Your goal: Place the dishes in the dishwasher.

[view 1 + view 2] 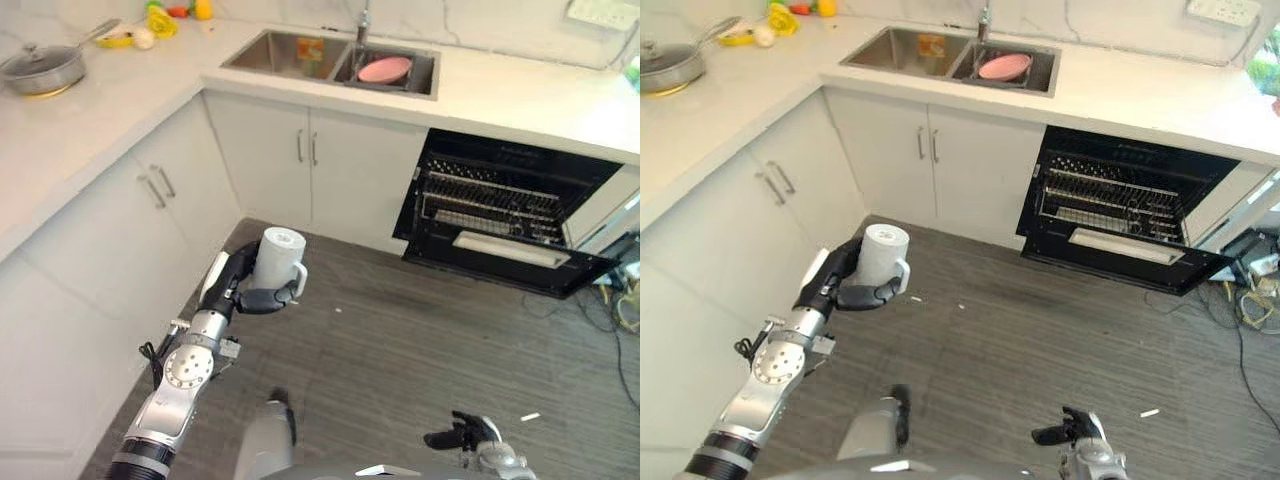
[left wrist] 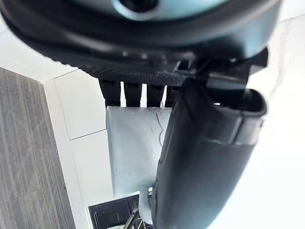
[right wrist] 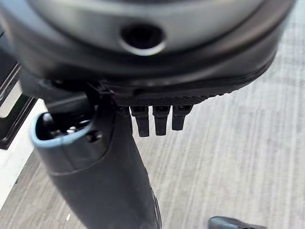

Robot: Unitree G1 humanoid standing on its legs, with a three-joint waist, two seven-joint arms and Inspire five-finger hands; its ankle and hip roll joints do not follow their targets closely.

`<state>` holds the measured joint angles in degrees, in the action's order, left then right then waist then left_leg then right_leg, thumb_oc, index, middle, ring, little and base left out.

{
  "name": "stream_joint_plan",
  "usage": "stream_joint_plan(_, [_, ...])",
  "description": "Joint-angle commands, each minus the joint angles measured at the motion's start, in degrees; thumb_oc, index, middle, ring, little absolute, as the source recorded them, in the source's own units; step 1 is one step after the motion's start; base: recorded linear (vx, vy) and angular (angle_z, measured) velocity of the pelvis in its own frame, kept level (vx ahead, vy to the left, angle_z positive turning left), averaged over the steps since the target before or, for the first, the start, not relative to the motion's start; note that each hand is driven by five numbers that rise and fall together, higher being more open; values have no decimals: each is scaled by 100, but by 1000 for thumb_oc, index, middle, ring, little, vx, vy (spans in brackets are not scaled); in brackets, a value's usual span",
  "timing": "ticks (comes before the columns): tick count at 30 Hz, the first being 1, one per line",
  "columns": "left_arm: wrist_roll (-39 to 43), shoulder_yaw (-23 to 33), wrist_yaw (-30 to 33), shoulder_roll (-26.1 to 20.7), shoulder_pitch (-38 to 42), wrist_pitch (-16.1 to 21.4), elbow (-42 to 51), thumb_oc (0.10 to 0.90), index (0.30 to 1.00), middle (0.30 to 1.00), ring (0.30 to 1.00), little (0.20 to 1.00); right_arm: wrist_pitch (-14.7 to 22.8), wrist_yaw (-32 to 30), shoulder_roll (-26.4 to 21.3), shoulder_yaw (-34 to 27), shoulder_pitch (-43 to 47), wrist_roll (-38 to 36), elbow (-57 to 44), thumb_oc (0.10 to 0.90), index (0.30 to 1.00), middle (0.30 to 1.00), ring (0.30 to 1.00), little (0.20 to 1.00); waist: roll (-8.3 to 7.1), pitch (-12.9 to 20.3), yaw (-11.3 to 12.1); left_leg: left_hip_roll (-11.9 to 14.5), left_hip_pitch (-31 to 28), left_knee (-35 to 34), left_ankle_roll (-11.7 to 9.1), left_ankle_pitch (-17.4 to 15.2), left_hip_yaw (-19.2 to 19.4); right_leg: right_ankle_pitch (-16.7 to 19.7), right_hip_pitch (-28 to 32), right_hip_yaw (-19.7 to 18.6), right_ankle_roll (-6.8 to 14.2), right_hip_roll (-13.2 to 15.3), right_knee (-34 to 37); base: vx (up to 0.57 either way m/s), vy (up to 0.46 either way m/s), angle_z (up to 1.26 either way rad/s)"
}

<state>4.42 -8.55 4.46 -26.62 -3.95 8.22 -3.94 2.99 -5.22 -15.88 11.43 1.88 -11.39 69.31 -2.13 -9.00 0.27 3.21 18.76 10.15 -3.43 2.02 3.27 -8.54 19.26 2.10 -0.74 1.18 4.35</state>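
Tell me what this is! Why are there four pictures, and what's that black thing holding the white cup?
That black thing is a robot's hand. The robot stands in a kitchen and looks down with two camera eyes in its head, which give the two wide pictures. The two close-up pictures come from small cameras on its wrists, looking along each hand.

The left hand has its fingers curled round a white mug, held upside down above the grey floor. The right hand hangs low near the floor and holds nothing.

Across the room the dishwasher stands open, with its racks showing. That is where the dishes should go. A pink plate lies in the sink. On the white counter stands a pan with a lid, with some yellow things behind it that I cannot make out.
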Motion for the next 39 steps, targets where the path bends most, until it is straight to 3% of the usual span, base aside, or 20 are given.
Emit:
stream_joint_plan(1, [-14,371,293,-254,303,531,1022,400,300,300,300,300,128,-68,23,-35,90,-99,-22,800,900,900,900,900,3,70,287,-145,-394,-515,-10,426,-210,84,-539,-31,260,-149,-521,451,100,-77])
stream_joint_plan(5, [-89,387,230,-279,154,516,1097,400,300,300,300,300,167,-4,130,-214,-86,-218,-102,800,900,900,900,900,84,262,241,-103,-605,-791,-15,609,-207,-93,-328,-269,437,-9,-789,407,200,-112])
stream_joint_plan(6, [-173,399,237,-365,139,491,1077,400,300,300,300,300,160,5,183,-418,-198,-350,-138,800,900,900,900,900,44,318,109,-248,-943,-654,249,419,-29,761,-926,-302,815,338,-2159,286,258,-67])
stream_joint_plan(7, [-173,395,236,-362,141,491,1075,400,300,300,300,300,158,4,180,-420,-199,-349,-138,800,900,900,900,900,33,335,123,-259,-950,-662,245,381,-18,731,-938,-318,819,353,-2178,361,333,-67])
stream_joint_plan(9, [-223,341,250,-470,247,495,1102,400,300,300,300,300,167,15,183,-424,-205,-391,-426,800,900,900,900,900,101,155,-44,-209,-1230,-623,420,199,97,1383,-1523,-403,932,432,-3444,200,214,-55])
stream_joint_plan(10, [-358,312,298,-486,320,437,1062,400,300,300,300,300,199,4,197,-290,-177,-212,-674,800,900,900,900,900,244,78,-119,-139,-1545,-669,556,-2,227,1346,-1975,-22,898,550,-4082,172,204,-38])
stream_joint_plan(11, [-363,312,301,-480,324,438,1056,400,300,300,300,300,191,0,194,-289,-182,-207,-686,800,900,900,900,900,232,72,-118,-153,-1553,-678,557,-6,234,1314,-1998,-30,896,566,-4138,212,210,-48])
stream_joint_plan(12, [-387,316,331,-469,340,427,1045,400,300,300,300,300,191,-22,194,-255,-178,-152,-827,800,900,900,900,900,254,53,-151,-141,-1745,-778,567,-99,328,1136,-2219,281,837,701,-4174,197,108,-46])
stream_joint_plan(13, [-439,322,363,-441,338,430,1037,400,300,300,300,300,195,-61,176,-259,-187,-143,-961,800,900,900,900,900,230,31,-195,-174,-1947,-860,546,-217,441,879,-2346,727,753,863,-3787,427,107,-56])
stream_joint_plan(14, [-394,258,284,-396,321,475,1069,400,300,300,300,300,247,-79,124,-244,-131,-193,-1107,800,900,900,900,900,192,16,-273,-182,-2268,-925,475,-473,650,601,-2585,1433,684,880,-2788,334,32,-66])
stream_joint_plan(18, [-283,240,214,-302,297,471,1027,400,300,300,300,300,244,-114,75,-190,-43,-127,-1192,800,900,900,900,900,113,36,-251,-124,-2610,-1017,382,-749,849,816,-2691,2006,825,840,-1754,273,-61,-76])
stream_joint_plan(19, [-302,201,156,-253,295,481,1002,400,300,300,300,300,251,-106,68,-160,-67,-104,-1218,800,900,900,900,900,51,60,-227,-150,-2647,-985,365,-774,967,865,-2535,2197,748,828,-1333,306,-122,-36])
stream_joint_plan(23, [-210,35,103,-90,355,492,848,400,300,300,300,300,282,-110,19,-74,-243,-163,-1214,800,900,900,900,900,-30,175,-212,-53,-2708,-425,281,-1152,952,730,-2131,1824,528,615,-1135,298,-146,-25])
stream_joint_plan(25, [-105,-99,79,-96,472,489,820,400,300,300,300,300,289,-83,-29,-33,-254,-221,-1115,800,900,900,900,900,-36,110,-232,216,-2346,1017,119,-801,846,518,-1896,1589,247,408,-1153,266,-219,27])
stream_joint_plan(28, [-82,-178,71,-115,576,488,843,400,300,300,300,300,296,-97,-80,26,-239,-208,-1121,800,900,900,900,900,-69,-37,-138,351,-1648,2510,-7,-396,603,404,-1718,1544,14,279,-1126,163,-196,-11])
stream_joint_plan(30, [-54,-263,101,-85,639,484,807,400,300,300,300,300,258,-112,-112,71,-232,-186,-1112,800,900,900,900,900,-99,-107,-110,392,-1279,3023,24,-315,571,278,-1553,1401,-80,245,-1105,208,-63,-37])
stream_joint_plan(33, [-55,-363,61,-21,624,471,858,400,300,300,300,300,296,-160,-128,-2,-273,-275,-1123,800,900,900,900,900,-63,-72,-13,145,-1046,2039,156,-617,339,238,-1375,1130,120,289,-968,274,135,-48])
stream_joint_plan(36, [-47,-547,37,-40,730,461,767,400,300,300,300,300,248,-311,-207,35,-201,-63,-857,800,900,900,900,900,47,-36,229,-35,-829,270,-1,-157,-304,217,-1176,882,279,290,-794,267,186,-70])
stream_joint_plan(37, [-37,-562,22,-56,705,464,793,400,300,300,300,300,224,-281,-190,21,-127,-21,-773,800,900,900,900,900,95,-5,237,-71,-1018,-54,-16,-213,-512,186,-1205,765,325,268,-907,214,141,-71])
stream_joint_plan(39, [-14,-701,-57,-20,809,443,716,400,300,300,300,300,223,-308,-158,-82,-183,-60,-655,800,900,900,900,900,167,71,116,-11,-1269,-376,-27,-80,-463,157,-1230,786,373,298,-943,115,157,-89])
